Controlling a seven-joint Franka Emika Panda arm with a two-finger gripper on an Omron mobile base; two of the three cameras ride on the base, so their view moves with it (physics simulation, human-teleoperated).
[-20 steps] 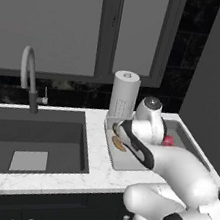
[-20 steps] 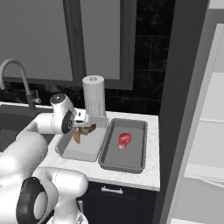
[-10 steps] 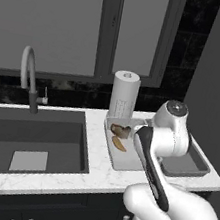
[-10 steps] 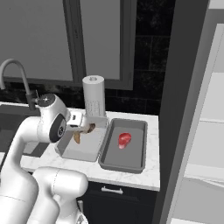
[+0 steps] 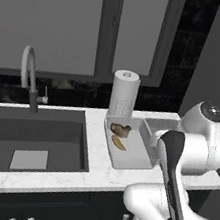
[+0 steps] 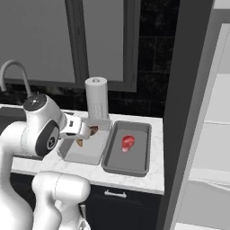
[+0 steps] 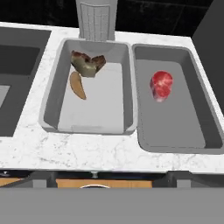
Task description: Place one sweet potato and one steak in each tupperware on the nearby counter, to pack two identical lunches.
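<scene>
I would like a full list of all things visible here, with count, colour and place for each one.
Shallow rectangular tupperware: two; lighter grey left, darker grey right; side by side on the counter.
Lumpy brown steak: one; lighter tray, far end.
Round red steak: one; darker tray.
Slim orange-brown sweet potato: one; lighter tray, beside the brown steak.
Paper towel roll: one, white; behind the trays.
Sunken sink basin: one, dark; left of the trays.
Curved faucet: one, grey; behind the sink.
White marbled counter: one.
Robot arm: one, white.

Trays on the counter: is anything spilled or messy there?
Nothing stands out. The lighter tray holds a brown steak and a sweet potato, the darker tray a red steak. Both sit straight, nothing spilled.
</scene>
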